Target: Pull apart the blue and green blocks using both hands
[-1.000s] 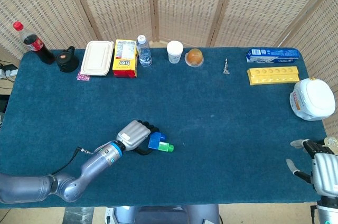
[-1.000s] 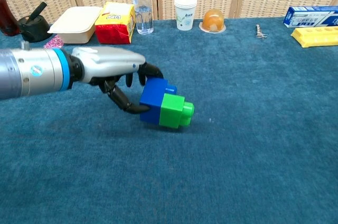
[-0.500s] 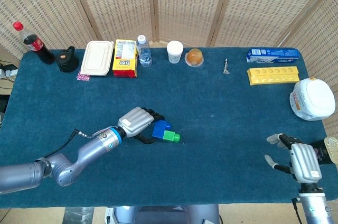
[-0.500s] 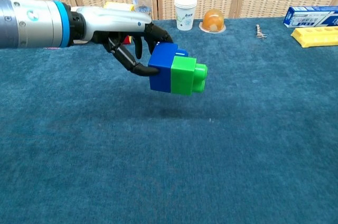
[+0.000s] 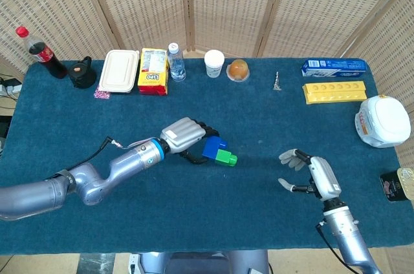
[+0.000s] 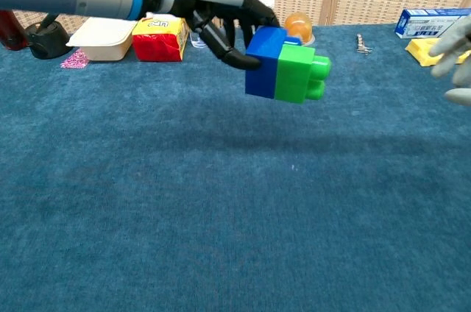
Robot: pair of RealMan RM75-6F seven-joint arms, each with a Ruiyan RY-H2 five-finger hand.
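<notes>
Left robot hand [image 5: 186, 135]: wrapped around the blue block, dark fingers [image 6: 221, 36] curled over its near-left face and top; raised off the bench, a shadow on the cloth below in the chest view.
Blue block [image 5: 212, 148]: held at the tips of the left robot hand, just to its right; joined to the green block along one face.
Green block [image 5: 226, 157]: stuck to the far side of the blue block, pointing away from the left robot hand toward the right robot hand; studs facing right; touched by no fingers.
Gap: well apart between the green block and the right robot hand, bare cloth in between.
Right robot hand [image 5: 310, 175]: empty, pale fingers spread apart, palm turned toward the blocks; only fingertips visible at the right edge of the chest view.
Bench [image 5: 272, 125]: covered in dark blue cloth beneath both robot hands.
Far row behind the left robot hand: cola bottle [image 5: 40, 52], white lunch box [image 5: 119, 72], yellow-red packet [image 5: 152, 71], water bottle [image 5: 176, 62], paper cup [image 5: 214, 63].
Far row behind the right robot hand: yellow tray [image 5: 335, 91], blue carton [image 5: 334, 65].
</notes>
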